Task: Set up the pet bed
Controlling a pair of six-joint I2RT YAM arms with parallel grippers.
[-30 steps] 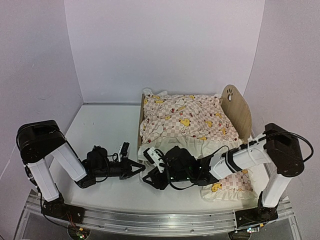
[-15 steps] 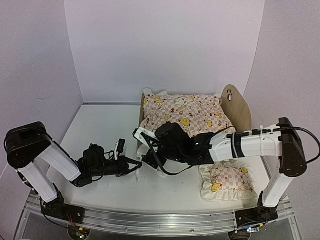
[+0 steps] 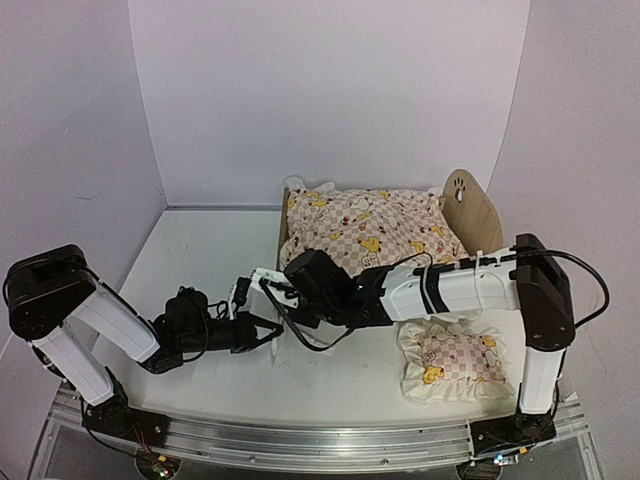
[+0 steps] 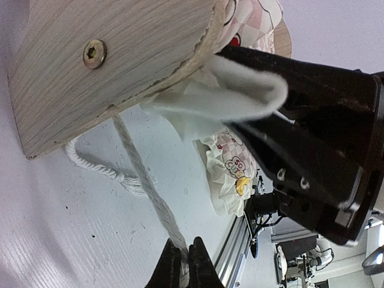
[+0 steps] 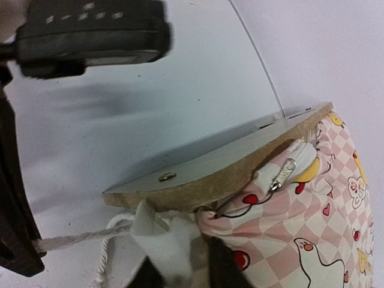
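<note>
Two grips here: left gripper point(image 4: 183, 267) pinched shut on the white rope point(image 4: 144, 192) off the pet bed point(image 4: 108, 72) just ahead, right gripper point(image 5: 174, 270) closing on the white frill point(image 5: 165, 237) of the quilt point(image 5: 288, 222).

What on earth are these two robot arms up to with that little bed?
They are making up a small pet bed. At the footboard corner, the left gripper is clamped on a white cord, and the right gripper is closing on the white frill of the quilt beside it. The quilt covers the bed; the pillow lies apart on the table, not yet on the bed.
</note>
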